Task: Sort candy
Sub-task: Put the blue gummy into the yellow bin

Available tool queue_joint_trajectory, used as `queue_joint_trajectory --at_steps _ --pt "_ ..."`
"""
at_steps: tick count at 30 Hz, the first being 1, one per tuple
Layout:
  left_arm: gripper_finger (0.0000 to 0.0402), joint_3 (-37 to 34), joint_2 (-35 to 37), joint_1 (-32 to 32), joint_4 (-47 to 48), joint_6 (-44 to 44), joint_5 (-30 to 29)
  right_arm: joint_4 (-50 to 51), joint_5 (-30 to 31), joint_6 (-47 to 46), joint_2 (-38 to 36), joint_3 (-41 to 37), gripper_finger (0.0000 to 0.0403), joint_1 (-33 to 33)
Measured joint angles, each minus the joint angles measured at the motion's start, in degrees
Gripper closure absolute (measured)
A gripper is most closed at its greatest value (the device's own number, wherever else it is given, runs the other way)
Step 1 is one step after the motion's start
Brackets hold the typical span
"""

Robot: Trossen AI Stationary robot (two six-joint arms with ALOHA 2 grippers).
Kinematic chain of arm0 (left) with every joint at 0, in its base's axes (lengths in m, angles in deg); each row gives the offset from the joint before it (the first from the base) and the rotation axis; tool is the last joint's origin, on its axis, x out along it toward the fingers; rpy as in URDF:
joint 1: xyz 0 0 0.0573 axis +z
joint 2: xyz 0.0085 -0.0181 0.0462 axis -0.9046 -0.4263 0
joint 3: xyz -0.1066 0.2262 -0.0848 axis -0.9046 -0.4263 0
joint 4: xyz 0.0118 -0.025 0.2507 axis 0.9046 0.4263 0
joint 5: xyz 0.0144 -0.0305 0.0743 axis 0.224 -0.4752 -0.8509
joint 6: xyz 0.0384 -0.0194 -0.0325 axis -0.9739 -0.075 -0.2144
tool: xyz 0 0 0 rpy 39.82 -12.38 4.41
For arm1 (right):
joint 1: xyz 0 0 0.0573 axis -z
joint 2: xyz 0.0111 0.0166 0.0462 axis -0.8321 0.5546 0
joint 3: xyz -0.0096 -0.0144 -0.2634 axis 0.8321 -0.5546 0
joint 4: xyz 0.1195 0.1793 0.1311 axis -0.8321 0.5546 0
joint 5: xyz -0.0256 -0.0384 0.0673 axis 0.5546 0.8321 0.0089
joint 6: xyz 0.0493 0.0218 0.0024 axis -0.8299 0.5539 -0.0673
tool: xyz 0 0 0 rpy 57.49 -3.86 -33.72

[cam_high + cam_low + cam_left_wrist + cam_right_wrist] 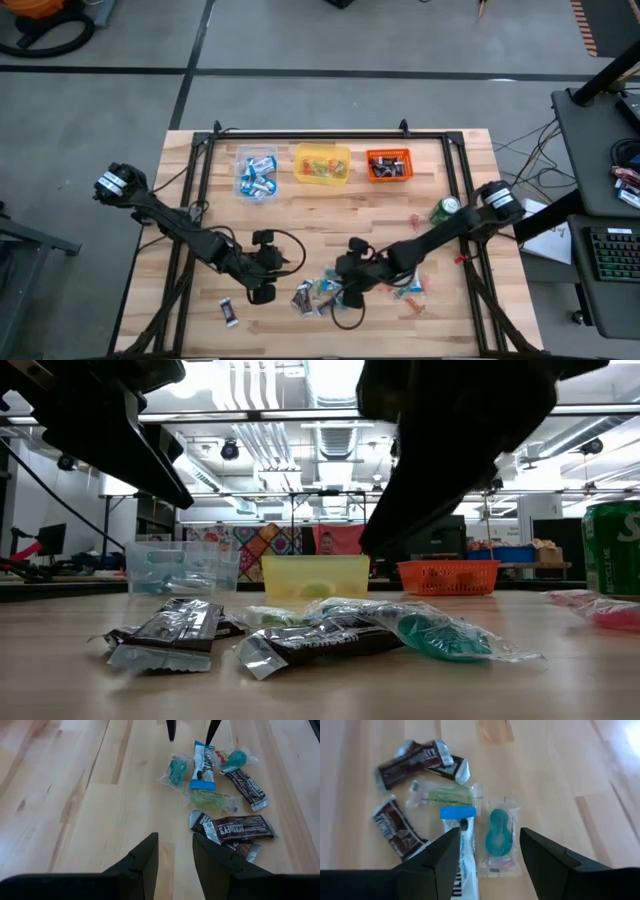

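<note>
A small heap of candy lies on the wooden table near its front edge: dark brown bars, a blue-and-white wrapper, a teal sweet in clear wrap and a green one. My right gripper hangs open over the heap. Its fingers stand on either side of the teal sweet and the blue-and-white wrapper. My left gripper is open just left of the heap above bare wood, with nothing between its fingers. A lone dark bar lies further left.
Along the far side stand a clear tub with blue-and-white candy, a yellow tub and an orange tub. A green can stands at the right. A few small red sweets lie right of the heap.
</note>
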Motion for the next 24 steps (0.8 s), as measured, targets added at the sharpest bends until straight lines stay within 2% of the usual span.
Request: queue_joint_trajectory --at_steps 7,12,16,24 --pt "0.0298 0.01 0.00 -0.01 -0.14 -0.41 -0.25 0.05 0.09 -1.02 5.04 1.84 0.0207 1.31" --pt "0.0298 0.00 0.00 0.00 -0.29 -0.41 -1.42 0.12 1.90 -2.39 6.49 1.91 0.0227 2.25" --pt "0.0298 0.00 0.02 -0.02 -0.31 -0.43 -1.50 0.07 2.84 -2.35 6.54 1.91 0.0268 2.55" --pt "0.0298 0.00 0.02 -0.02 -0.31 -1.26 -1.65 0.02 2.52 -0.85 6.55 1.91 0.0385 3.09"
